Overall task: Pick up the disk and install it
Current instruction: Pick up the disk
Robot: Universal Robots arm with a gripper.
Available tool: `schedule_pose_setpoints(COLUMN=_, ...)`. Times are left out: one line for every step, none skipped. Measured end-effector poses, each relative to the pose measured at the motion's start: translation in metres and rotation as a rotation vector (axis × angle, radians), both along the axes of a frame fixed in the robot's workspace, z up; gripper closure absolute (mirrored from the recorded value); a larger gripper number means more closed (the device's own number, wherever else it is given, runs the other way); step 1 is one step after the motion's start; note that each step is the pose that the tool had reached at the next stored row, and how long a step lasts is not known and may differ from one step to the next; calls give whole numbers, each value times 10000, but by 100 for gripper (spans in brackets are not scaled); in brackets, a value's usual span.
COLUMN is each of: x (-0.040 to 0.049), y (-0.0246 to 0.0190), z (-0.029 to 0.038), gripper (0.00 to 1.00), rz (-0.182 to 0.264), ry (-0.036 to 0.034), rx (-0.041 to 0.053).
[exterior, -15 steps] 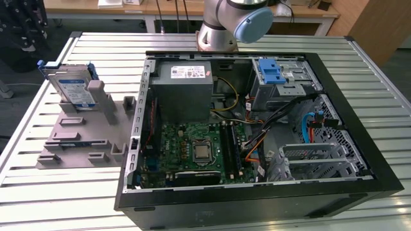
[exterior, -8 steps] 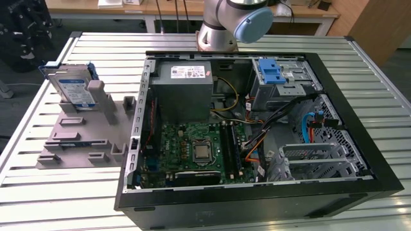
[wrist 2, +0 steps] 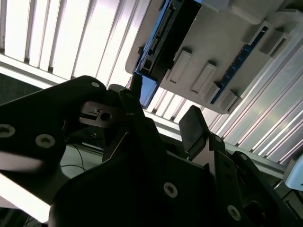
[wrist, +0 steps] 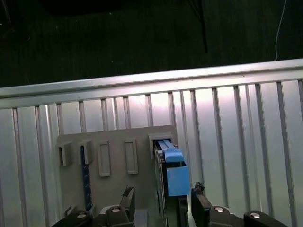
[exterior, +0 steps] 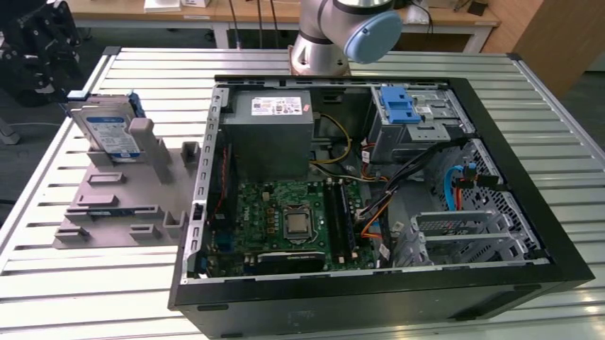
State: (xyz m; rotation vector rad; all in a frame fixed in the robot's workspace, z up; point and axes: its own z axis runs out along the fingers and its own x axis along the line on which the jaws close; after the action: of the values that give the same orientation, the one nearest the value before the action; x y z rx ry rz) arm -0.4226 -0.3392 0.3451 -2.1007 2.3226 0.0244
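Exterior view: the disk [exterior: 109, 131] stands upright on edge in the grey plastic stand [exterior: 123, 205], toward the exterior view's upper left, on the slatted metal counter [exterior: 95, 290]. Its white-and-blue label faces the camera. It is well apart from the open computer case [exterior: 378, 297], which lies on its side across the centre and the exterior view's right. Inside the case are a green motherboard [exterior: 293, 219], a grey power supply [exterior: 274, 134] and a blue bracket [exterior: 399, 106] atop the grey drive bay. The base of the arm [exterior: 336, 28] rises behind the case at the upper centre. In the first wrist view, the gripper [wrist: 162, 189] is released, its two black fingers [wrist: 199, 201] spread apart, and the blue end handle of the disk [wrist: 173, 177] appears between them. The disk sits in its slot in the stand [wrist: 113, 182]. The second wrist view confirms the gripper [wrist 2: 163, 97] is open and empty, close to the blue end of the disk [wrist 2: 165, 33] held in the stand [wrist 2: 213, 52]. Whether a fingertip touches the disk cannot be determined.
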Motion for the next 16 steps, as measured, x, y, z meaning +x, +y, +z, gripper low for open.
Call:
schedule_pose_setpoints(x=-1, y=0, z=-7, gripper=41, rz=130, ry=0, rx=0)
schedule_pose_setpoints(x=-2, y=0, z=-13, gripper=41, rz=235, ry=0, rx=0)
schedule_pose_setpoints(x=-3, y=0, z=-19, gripper=41, rz=278, ry=0, rx=0)
schedule_pose_setpoints(x=-4, y=1, z=-24, gripper=41, rz=279, ry=1, rx=-1)
schedule_pose_setpoints(x=-5, y=2, z=-28, gripper=41, rz=280, ry=2, rx=-2)
schedule_pose_setpoints(x=-7, y=3, z=-32, gripper=41, rz=280, ry=2, rx=-3)
schedule_pose_setpoints(x=-8, y=3, z=-37, gripper=41, rz=281, ry=0, rx=-5)
schedule_pose_setpoints(x=-9, y=4, z=-41, gripper=41, rz=280, ry=0, rx=-9)
schedule_pose_setpoints(x=-9, y=7, z=-46, gripper=41, rz=279, ry=2, rx=-20)
schedule_pose_setpoints(x=-9, y=11, z=-53, gripper=41, rz=279, ry=1, rx=-49)
schedule_pose_setpoints(x=-9, y=16, z=-58, gripper=41, rz=279, ry=3, rx=-103)
schedule_pose_setpoints(x=-9, y=20, z=-63, gripper=41, rz=280, ry=2, rx=-147)
schedule_pose_setpoints(x=-9, y=24, z=-69, gripper=41, rz=280, ry=0, rx=-166)
schedule_pose_setpoints(x=-9, y=26, z=-73, gripper=41, rz=281, ry=0, rx=-166)
schedule_pose_setpoints(x=-9, y=27, z=-75, gripper=41, rz=282, ry=2, rx=-167)
schedule_pose_setpoints(x=-10, y=29, z=-78, gripper=41, rz=281, ry=3, rx=-166)
